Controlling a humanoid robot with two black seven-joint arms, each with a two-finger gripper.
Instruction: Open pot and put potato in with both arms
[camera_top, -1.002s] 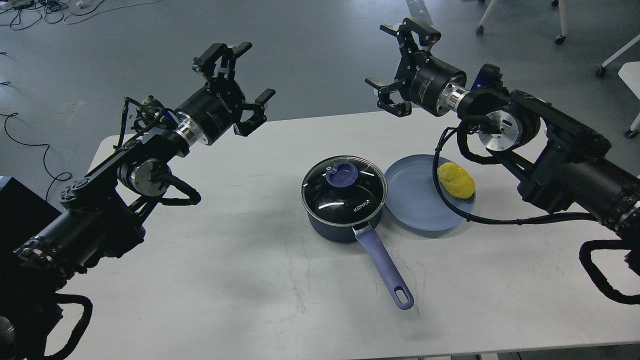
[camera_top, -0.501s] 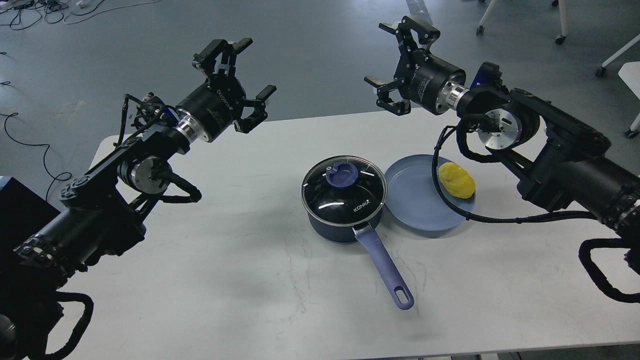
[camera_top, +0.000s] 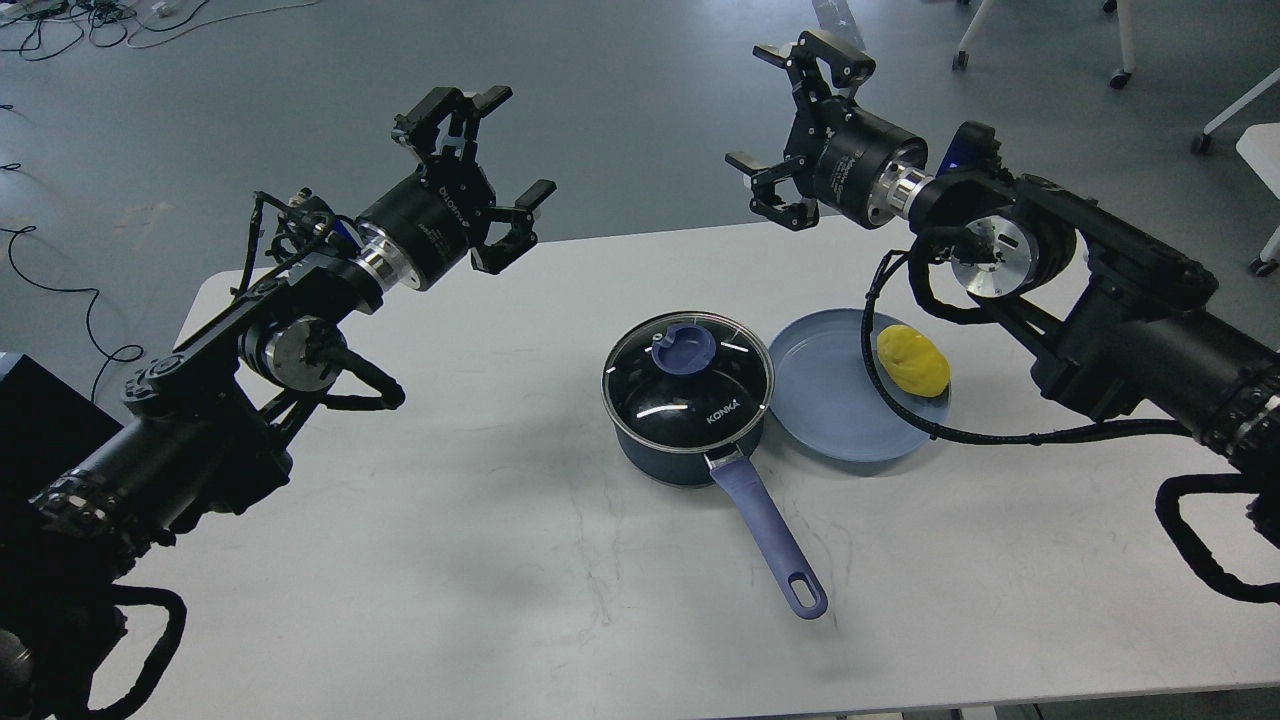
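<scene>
A dark blue pot (camera_top: 686, 440) with a glass lid (camera_top: 688, 380) and a purple knob (camera_top: 683, 347) stands mid-table, its purple handle (camera_top: 770, 535) pointing toward me. A yellow potato (camera_top: 912, 361) lies on a blue plate (camera_top: 825, 405) just right of the pot. My left gripper (camera_top: 497, 150) is open and empty, held high over the table's far left edge, well left of the pot. My right gripper (camera_top: 790, 125) is open and empty, held high beyond the far edge, above and behind the plate.
The white table (camera_top: 480, 520) carries only the pot and plate. A black cable (camera_top: 900, 400) of my right arm hangs across the plate beside the potato. Grey floor, cables and chair legs lie beyond the table.
Both grippers have shifted only slightly; the left one has drifted a little right, the right one a little left. Pot, lid and potato have not moved.
</scene>
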